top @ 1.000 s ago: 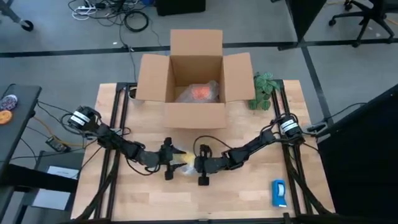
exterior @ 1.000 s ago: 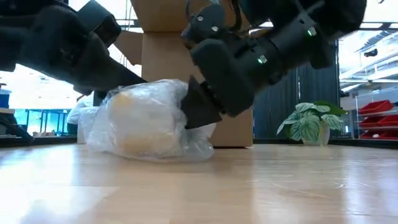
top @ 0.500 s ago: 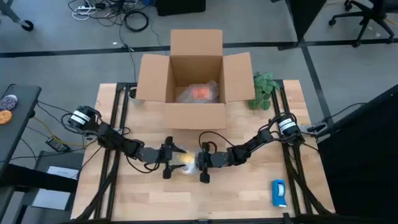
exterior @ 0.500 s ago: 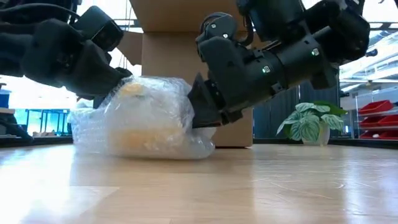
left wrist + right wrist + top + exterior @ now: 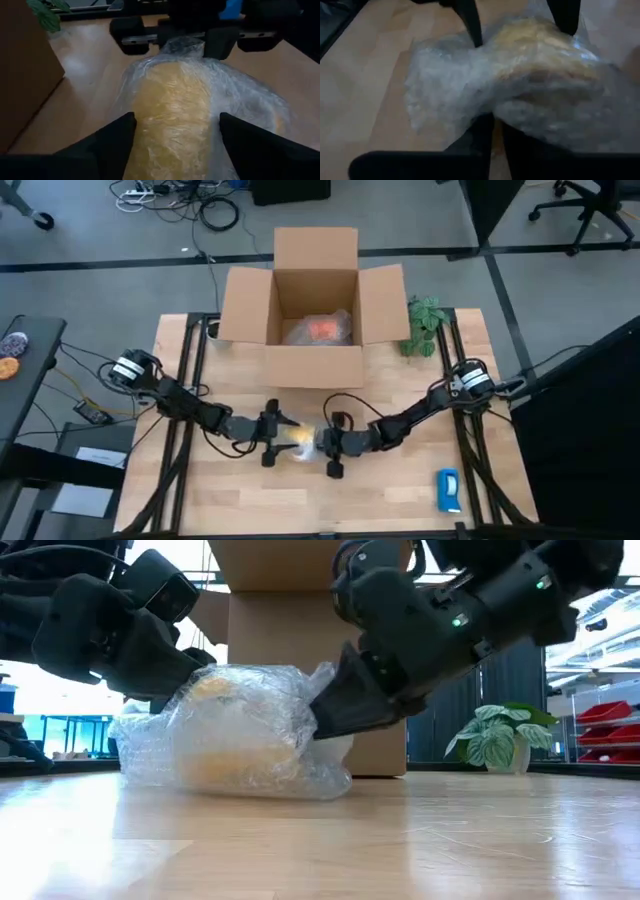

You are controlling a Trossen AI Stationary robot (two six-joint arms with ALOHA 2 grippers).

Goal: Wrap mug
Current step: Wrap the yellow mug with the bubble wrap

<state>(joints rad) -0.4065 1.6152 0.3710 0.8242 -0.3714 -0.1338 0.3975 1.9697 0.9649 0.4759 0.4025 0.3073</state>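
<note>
The light wooden table (image 5: 400,490) carries an open brown cardboard box (image 5: 315,367) at the middle of its far edge. A clear bubble-wrap sheet (image 5: 240,740) lies bunched on the boards in front of the box, near the table's middle. Inside the sheet sits the small yellow-orange rounded mug (image 5: 172,110), resting on the table and covered on every side I can see.

My left gripper (image 5: 283,435) comes at it from the left edge's side. Its fingers are spread wide around the wrapped mug and press the film on both flanks to steady it. My right gripper (image 5: 318,444) meets it from the opposite side, its fingers nearly together, pinching a loose flap of the sheet low against the mug.

I judge this to be the closing stage of wrapping, with the loose tail being folded over. Next I should draw that flap snug across the bundle while my left gripper keeps the mug from rolling, pulling gently so the film does not slip free.
</note>
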